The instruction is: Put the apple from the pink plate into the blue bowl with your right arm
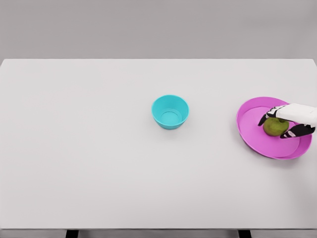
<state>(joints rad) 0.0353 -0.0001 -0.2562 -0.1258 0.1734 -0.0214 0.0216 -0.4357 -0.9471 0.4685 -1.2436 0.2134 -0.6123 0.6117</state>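
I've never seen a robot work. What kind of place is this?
Probably a bare test bench in a computer simulation: a plain white table, just a blue bowl, and a pink plate with an apple.

Simulated tabletop test scene rather than a furnished room: a plain white table (99,148) fills the view before a featureless grey backdrop (158,27). Flat shading and uniform, textureless surfaces mark it as a simulator's render.

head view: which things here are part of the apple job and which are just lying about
Part of the job: apple, pink plate, blue bowl, right hand with fingers around the apple.
Just there: white table under everything; nothing else in view.
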